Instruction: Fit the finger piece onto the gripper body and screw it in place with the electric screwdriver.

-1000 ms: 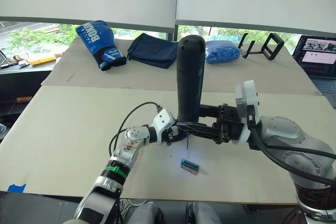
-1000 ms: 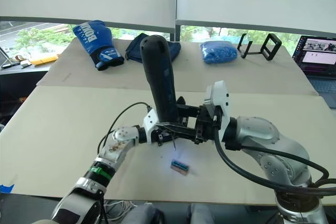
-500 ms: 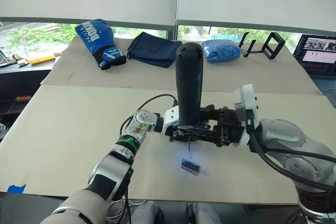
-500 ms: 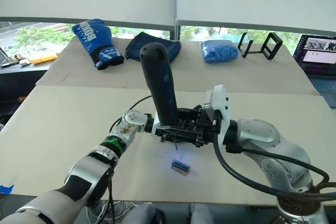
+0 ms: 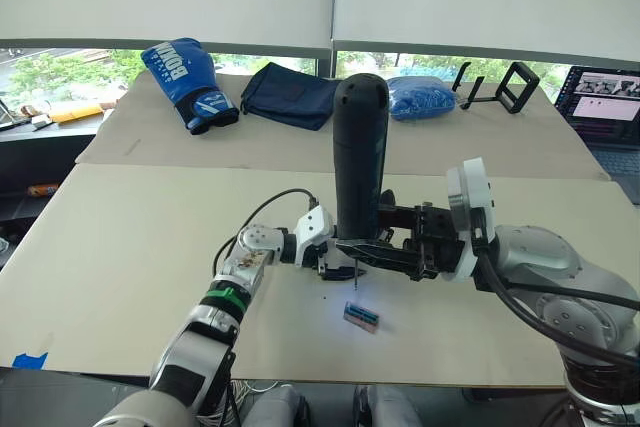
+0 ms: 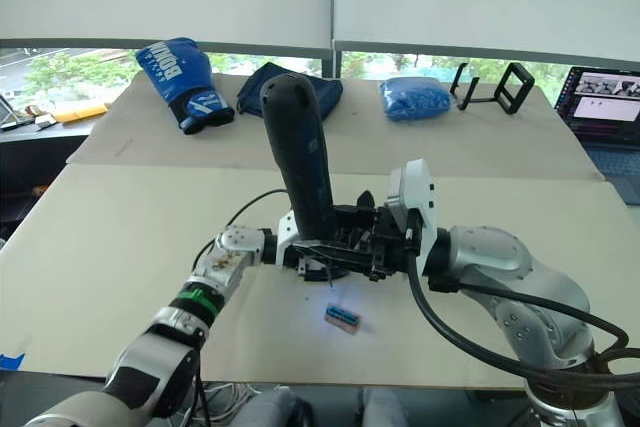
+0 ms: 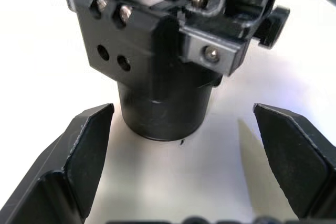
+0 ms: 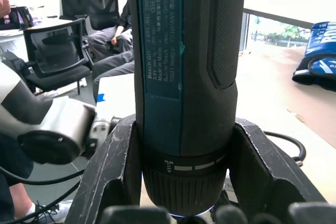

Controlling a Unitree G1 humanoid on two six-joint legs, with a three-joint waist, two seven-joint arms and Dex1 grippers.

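Holding: the electric screwdriver stands upright in the right gripper, whose two fingers press against opposite sides of the handle just above the collar.
Long axis: near vertical, rounded end up, thin bit pointing down at the table, with a small light glowing at the tip.
Bit tip: hangs above the tabletop, not touching it as far as the head views tell.
Small block: a tiny teal and pinkish-brown rectangular block lies on the table just below and slightly toward the robot from the bit.
Left gripper: the left gripper sits just beside the tool's lower end, on its left; its fingers are spread wide with nothing between them, and the black gripper body standing on the table faces that gap.
Nearer arm: the left one is nearer to the work spot under the bit.
Finger piece and gripper body: the finger piece is not made out for certain in these views; neither is in the left gripper.
Judgement: fastening has probably not begun; the parts would have to sit under the vertical bit.
Further off: a blue boxing glove and dark cloth lie close together at the far side.
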